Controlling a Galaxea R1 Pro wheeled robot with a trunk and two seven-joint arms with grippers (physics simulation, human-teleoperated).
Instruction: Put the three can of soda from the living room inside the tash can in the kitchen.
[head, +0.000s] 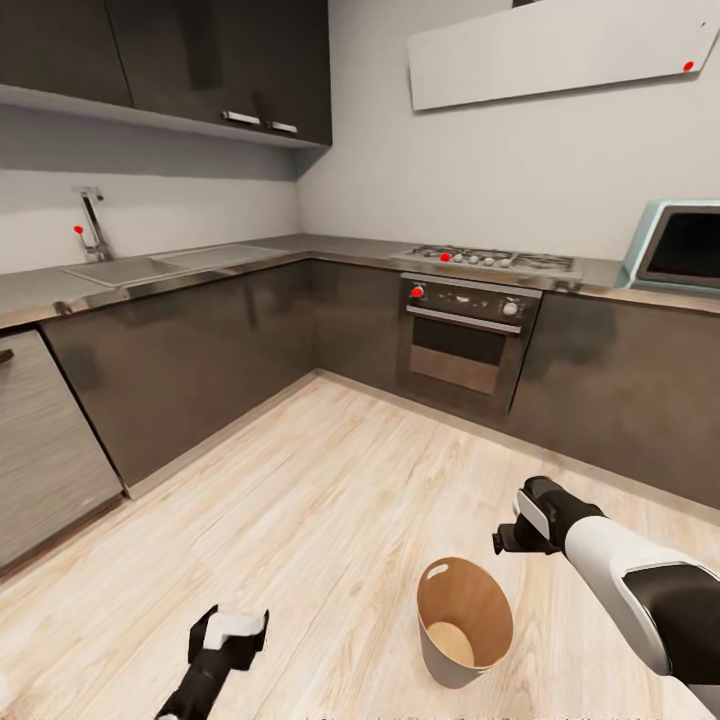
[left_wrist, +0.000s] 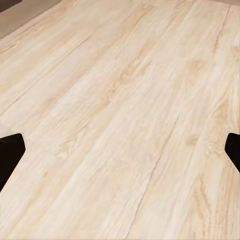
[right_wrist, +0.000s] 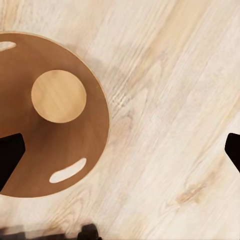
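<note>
**Bin reached, bin bare, both grippers without a can**

Location: the kitchen. Pale wood floor (head: 330, 480), dark cabinets along the far and left walls, a sink (head: 165, 262) with tap at far left, a hob (head: 490, 260) over an oven (head: 465, 335) at the far wall, and a microwave (head: 675, 245) on the counter at far right.

The tash can (head: 465, 620) stands upright on the floor, near the robot and slightly right of centre. In the head view its orange-brown interior is open to sight down to the base. The right wrist view looks straight into it (right_wrist: 55, 117): a round pale base, smooth walls, two handle slots, and no soda can inside.

Right gripper (head: 520, 530): held above the floor just right of and beyond the bin's rim. In its wrist view the two fingertips (right_wrist: 10, 155) sit at opposite edges of the picture, spread wide, with nothing between them.

Left gripper (head: 228, 635): low and near, left of the bin and well apart from it. Its fingertips (left_wrist: 11, 152) are likewise spread wide over bare planks, holding nothing.

Assessment: judged from the bare bin and the unloaded grippers, no can counts as delivered at this moment. No soda can appears anywhere in these pictures. All three cans would appear to remain outstanding, each needing to be fetched from the living room and dropped in here.
</note>
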